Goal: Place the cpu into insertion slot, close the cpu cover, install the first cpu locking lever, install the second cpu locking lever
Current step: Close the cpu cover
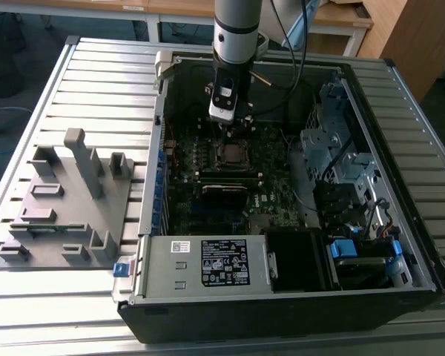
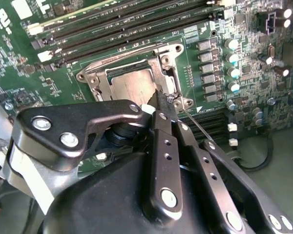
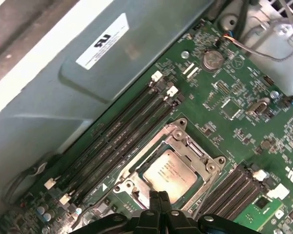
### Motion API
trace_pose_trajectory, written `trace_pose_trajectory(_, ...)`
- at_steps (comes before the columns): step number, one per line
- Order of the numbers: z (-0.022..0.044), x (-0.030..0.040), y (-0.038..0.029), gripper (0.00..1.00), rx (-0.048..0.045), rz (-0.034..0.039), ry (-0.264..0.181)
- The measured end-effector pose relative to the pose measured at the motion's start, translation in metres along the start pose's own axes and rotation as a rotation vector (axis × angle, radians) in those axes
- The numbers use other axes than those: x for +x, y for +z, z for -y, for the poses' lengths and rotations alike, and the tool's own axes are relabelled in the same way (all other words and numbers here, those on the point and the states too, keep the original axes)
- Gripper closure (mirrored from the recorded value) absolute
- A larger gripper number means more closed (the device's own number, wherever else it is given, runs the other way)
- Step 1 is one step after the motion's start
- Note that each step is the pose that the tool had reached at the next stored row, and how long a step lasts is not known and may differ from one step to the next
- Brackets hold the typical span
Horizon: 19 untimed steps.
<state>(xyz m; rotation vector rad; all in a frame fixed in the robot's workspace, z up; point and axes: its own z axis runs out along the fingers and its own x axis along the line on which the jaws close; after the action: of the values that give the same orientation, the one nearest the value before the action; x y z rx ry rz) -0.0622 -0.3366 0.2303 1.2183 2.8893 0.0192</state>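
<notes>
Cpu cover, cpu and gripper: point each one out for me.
cpu cover (image 3: 154, 153), first wrist view, on the frame's metal strip beside the cpu.
cpu (image 3: 168, 174), first wrist view, middle of its silvery top.
gripper (image 3: 159, 196), first wrist view, between its fingertips.

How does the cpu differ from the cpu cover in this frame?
In the first wrist view, the cpu is a solid, pale plate with print on it; the cpu cover is an open frame with a large square window. The cpu sits inside that window, while the cpu cover lies flat around it. Both are silvery and square.
</notes>
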Motion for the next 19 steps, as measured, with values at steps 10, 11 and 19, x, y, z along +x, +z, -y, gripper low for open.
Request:
trace_pose_trajectory(10, 0.0, 0.0, 0.0, 0.9, 0.0, -0.0003, -0.021)
trace_pose_trajectory(11, 0.0, 0.0, 0.0, 0.9, -0.0001, -0.0003, -0.021)
trace_pose_trajectory(19, 0.0, 0.0, 0.0, 0.9, -0.0001, -0.0005, -0.036)
